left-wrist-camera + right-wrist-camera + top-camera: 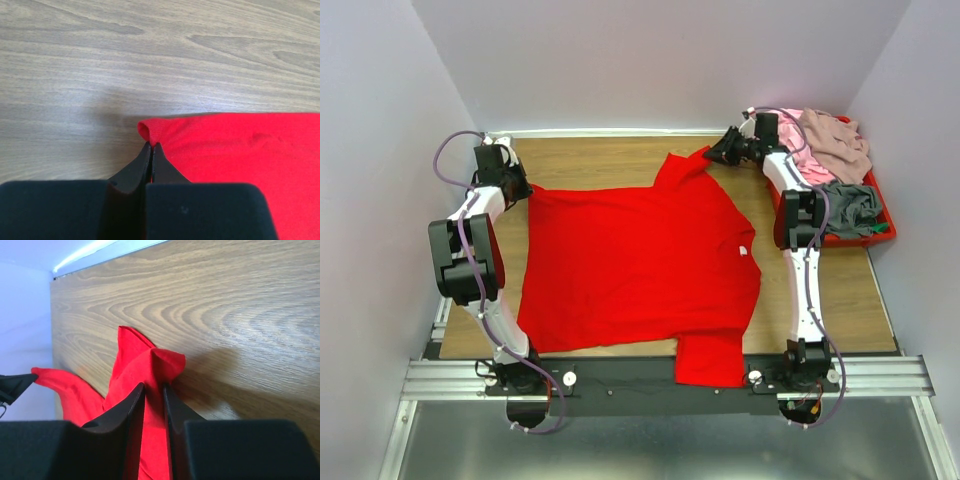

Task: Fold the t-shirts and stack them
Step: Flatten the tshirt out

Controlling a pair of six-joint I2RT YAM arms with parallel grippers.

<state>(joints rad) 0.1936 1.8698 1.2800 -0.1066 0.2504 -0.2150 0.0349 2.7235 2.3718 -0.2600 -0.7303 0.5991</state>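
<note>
**Entry: red t-shirt, folding not yet begun**

Red t-shirt [640, 265] spread flat on tabletop [610, 150], unfolded; my left gripper [151, 147] clenched on its far-left corner; my right gripper [154, 387] pinching a sleeve; other t-shirts [832, 145] heaped in tray [850, 240]; nothing stacked, I judge.

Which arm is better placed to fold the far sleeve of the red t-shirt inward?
Right, likely: the right gripper grips that sleeve of the red t-shirt, while the left gripper pinches its far left corner.
</note>
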